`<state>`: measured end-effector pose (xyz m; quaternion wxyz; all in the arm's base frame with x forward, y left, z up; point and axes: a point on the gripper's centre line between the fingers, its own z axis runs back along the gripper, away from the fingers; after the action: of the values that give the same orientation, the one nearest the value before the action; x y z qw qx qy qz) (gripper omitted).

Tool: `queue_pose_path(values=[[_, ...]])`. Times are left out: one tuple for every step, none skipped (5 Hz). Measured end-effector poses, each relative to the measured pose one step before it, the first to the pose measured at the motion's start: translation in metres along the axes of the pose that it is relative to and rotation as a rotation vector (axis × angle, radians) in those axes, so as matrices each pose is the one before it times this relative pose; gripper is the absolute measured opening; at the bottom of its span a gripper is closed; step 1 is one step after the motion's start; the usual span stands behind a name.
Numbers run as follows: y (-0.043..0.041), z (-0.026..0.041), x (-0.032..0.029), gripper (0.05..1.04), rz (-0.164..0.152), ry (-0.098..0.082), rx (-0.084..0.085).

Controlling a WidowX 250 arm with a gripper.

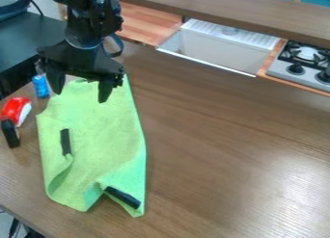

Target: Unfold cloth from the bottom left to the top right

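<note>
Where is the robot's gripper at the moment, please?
In the camera view, the black gripper is at the upper left, open over the far end of the green cloth, just right of the small blue cylinder.

The black arm (95,13) is seen at the far left of the scene, brought in from the top edge. The wrist (82,38) is held above the gripper (80,97), which is pointed downward. The two fingers (105,90) are spread wide apart, one set to the left, the other to the right, with the right tip placed slightly nearer.
</note>
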<state>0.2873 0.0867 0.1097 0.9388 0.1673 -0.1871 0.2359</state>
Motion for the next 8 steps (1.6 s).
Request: queue_pose_path(values=[[-0.00032,-0.00640,-0.00516,1.000,-0.0033,0.0261,0.0132],[0.00539,-0.01341,-0.00227,1.000,0.0453,0.0092,0.0887],[0.00876,-0.01275,-0.00553,1.000,0.0205,-0.0191,0.0877],[0.00065,-0.00722,-0.00790,1.000,0.0093,-0.0109,0.0063],[0.00282,-0.00986,-0.00903,1.000,0.0299,0.0002,0.0318],[0.00231,-0.00596,-0.00387,1.000,0.0161,-0.0083,-0.0057],[-0.00141,-0.00778,-0.00386,1.000,0.0004,-0.0043,0.0071],[-0.00242,-0.00434,-0.00191,1.000,0.0013,-0.0009,0.0086]])
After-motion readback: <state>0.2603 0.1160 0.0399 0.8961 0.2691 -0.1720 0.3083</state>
